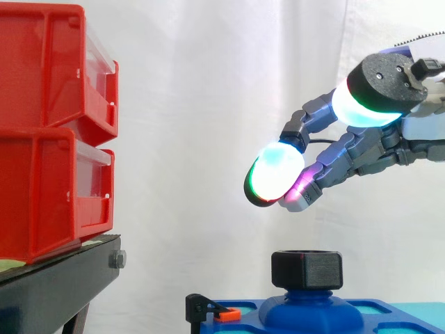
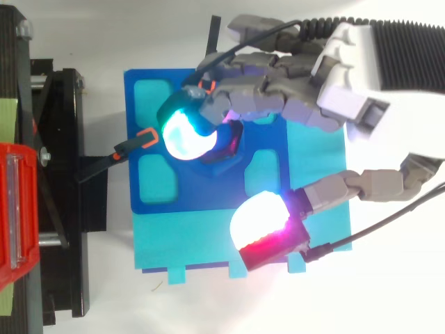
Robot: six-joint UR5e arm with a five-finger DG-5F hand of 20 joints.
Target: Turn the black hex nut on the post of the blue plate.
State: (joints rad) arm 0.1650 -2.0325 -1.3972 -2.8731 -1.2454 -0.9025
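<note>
hovering with the hand (image 1: 375, 149) above the black hex nut (image 1: 306, 269), fingers (image 1: 274, 174) loosely spread, gripping nothing. nut seated atop the post (image 1: 309, 311) of the blue plate (image 2: 208, 188), apart from the glowing pads. at left, stacked red bins (image 1: 49, 132) on a black stand (image 1: 55, 292).

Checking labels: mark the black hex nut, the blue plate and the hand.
black hex nut (image 1: 306, 271), side view, middle of its facing side.
blue plate (image 2: 208, 189), top view, bare dark-blue surface.
hand (image 2: 278, 104), top view, on its grey fingers.
</note>
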